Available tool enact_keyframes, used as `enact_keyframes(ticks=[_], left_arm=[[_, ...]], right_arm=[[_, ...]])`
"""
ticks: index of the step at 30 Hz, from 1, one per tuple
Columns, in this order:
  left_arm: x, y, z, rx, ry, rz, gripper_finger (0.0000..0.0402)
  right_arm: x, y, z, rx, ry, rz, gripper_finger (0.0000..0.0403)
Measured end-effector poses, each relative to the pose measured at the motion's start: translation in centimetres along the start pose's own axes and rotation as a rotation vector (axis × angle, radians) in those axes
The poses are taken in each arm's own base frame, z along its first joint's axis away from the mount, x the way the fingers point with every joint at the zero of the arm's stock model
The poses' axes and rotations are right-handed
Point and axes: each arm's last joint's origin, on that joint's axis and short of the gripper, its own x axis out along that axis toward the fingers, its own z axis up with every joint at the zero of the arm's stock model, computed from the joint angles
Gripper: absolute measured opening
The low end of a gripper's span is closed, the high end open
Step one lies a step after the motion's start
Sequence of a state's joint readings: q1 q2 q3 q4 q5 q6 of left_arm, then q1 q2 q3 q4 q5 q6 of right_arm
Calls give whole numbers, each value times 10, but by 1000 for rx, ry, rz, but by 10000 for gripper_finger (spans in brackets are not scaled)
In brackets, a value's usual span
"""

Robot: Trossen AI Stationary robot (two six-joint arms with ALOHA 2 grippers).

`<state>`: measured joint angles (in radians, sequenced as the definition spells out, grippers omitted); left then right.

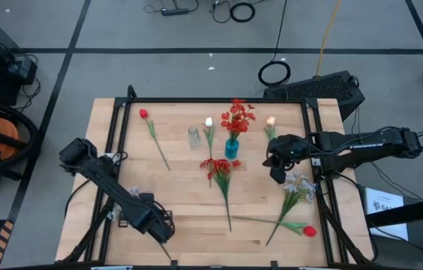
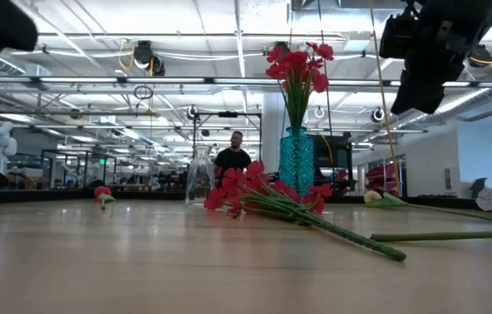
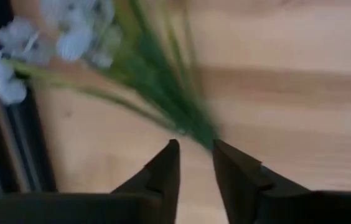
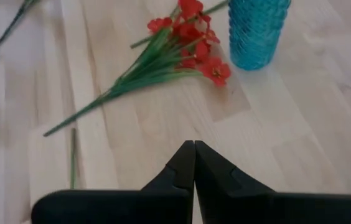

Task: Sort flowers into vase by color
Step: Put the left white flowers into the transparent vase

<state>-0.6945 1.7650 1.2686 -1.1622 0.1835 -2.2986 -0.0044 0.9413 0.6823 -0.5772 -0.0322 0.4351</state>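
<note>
**Item: pale lavender-white spray, pick-up in hand at the left arm**

- Pale spray (image 3: 157, 81): lying flat on the table (image 1: 181, 202) by the dark side rail; in the left wrist view its green stems are running in toward the left gripper's tips.
- Left gripper (image 3: 194, 146): sitting low at the table's 7 o'clock corner with its fingers spread. Nothing is showing between them, and the stem end is lying just beyond the tips, not yet pinched.
- Red bunch (image 1: 219, 169): lying loose at 6 o'clock of the teal vase (image 1: 232, 147), which is already holding upright red blossoms (image 1: 237, 116).
- Clear vase (image 1: 193, 137): standing at 9 o'clock of the teal one, holding nothing visible.
- Second pale spray (image 1: 298, 186): lying at 4 o'clock of the teal vase. Red buds and cream buds are also lying about unsorted.
- Right gripper (image 4: 194, 144): hovering at 3 o'clock of the teal vase, fingers pressed together, carrying nothing.

Step, as judged: the reds are partly sorted, and the grasp on a pale spray is just beginning.

Next move, as judged: advancing the tips around the stem, closing on it, then lifting and carrying the spray to the clear vase.
</note>
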Motion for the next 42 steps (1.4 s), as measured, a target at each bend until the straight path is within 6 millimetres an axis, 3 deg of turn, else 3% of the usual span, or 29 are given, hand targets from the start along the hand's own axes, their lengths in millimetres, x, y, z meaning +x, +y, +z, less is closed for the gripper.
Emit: enact_keyframes(ticks=[9,20,42], left_arm=[[20,0,-12,-83,17,103,197],[52,-20,-18,-130,18,130,208],[29,-22,-8,-141,25,38,209]], right_arm=[[0,1,3,-3,-32,15,2],[0,1,3,-3,-31,14,2],[0,1,3,-7,-29,17,2]])
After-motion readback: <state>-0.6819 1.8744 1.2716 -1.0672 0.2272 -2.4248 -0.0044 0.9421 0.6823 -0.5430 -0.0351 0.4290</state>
